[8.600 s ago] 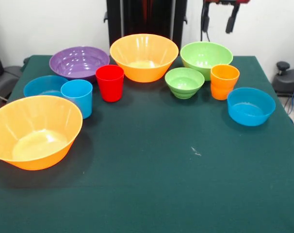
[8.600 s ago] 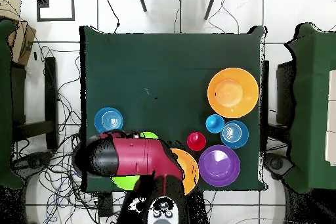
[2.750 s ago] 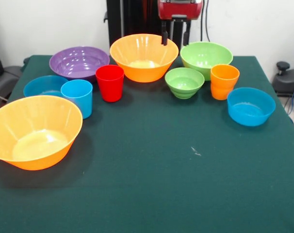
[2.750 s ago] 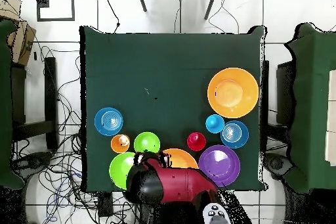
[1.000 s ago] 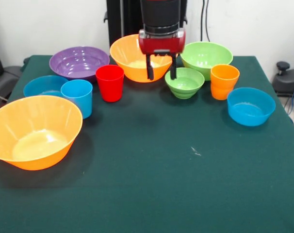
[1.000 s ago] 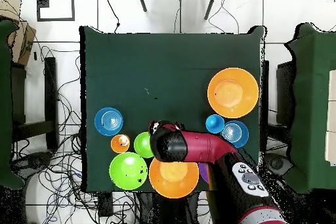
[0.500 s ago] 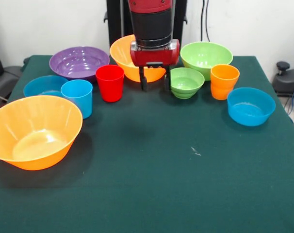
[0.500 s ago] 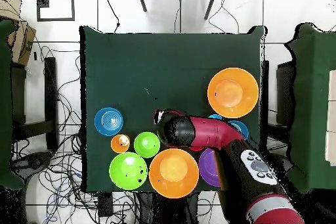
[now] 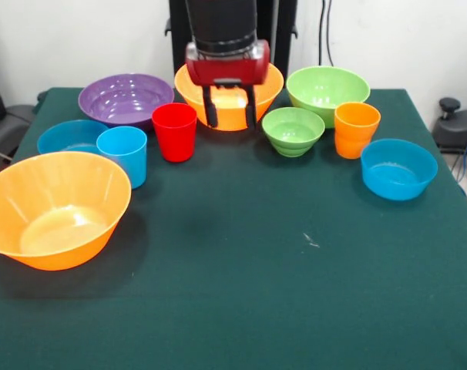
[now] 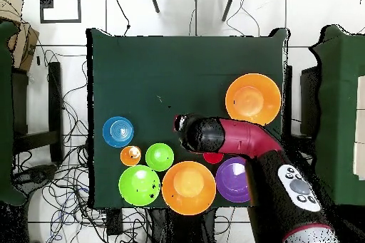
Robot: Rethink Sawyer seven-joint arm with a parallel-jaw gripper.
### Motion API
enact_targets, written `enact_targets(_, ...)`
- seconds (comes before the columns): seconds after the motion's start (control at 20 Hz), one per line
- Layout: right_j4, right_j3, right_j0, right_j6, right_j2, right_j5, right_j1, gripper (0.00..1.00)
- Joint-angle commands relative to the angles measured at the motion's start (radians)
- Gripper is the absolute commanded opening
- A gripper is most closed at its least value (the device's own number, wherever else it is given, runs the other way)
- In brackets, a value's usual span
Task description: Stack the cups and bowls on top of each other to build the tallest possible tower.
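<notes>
- Sliding leftward in the front view since half a second ago, the end effector (image 9: 228, 117) now hangs in front of the far orange bowl (image 9: 264, 85), its two dark fingers (image 9: 212, 116) spread apart and holding nothing.
- No writing or labels can be read on any piece.
- Nothing is stacked; every cup and bowl sits alone on the counter (image 9: 280, 293).
- Red cup (image 9: 174, 131) stands just left of the fingers, light blue cup (image 9: 122, 155) further left, touching or nearly touching a small blue bowl (image 9: 68, 136).
- Purple bowl (image 9: 124, 98) sits at the back left, large green bowl (image 9: 327, 91) at the back right, small green bowl (image 9: 293, 130) in front of it.
- Orange cup (image 9: 356, 129) stands near the second small blue bowl (image 9: 398, 168), close to the right edge.
- Near-left, the other large orange bowl (image 9: 55, 208) hugs the counter's edge.
- Dark green cloth covers the counter; its near half lies open.
- Overhead, cables trail over the white tiled floor (image 10: 199, 12).
</notes>
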Motion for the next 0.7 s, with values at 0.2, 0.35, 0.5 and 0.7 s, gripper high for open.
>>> enact_targets(0.2,-0.102,0.06,-0.14,-0.227,0.143,0.071,-0.094,1.0)
enact_targets(0.35,-0.138,0.061,-0.179,-0.233,0.149,0.053,-0.08,1.0)
enact_targets(0.5,-0.177,0.036,-0.209,-0.235,0.158,0.034,-0.037,1.0)
enact_targets(0.7,-0.217,-0.002,-0.252,-0.249,0.182,0.037,0.01,1.0)
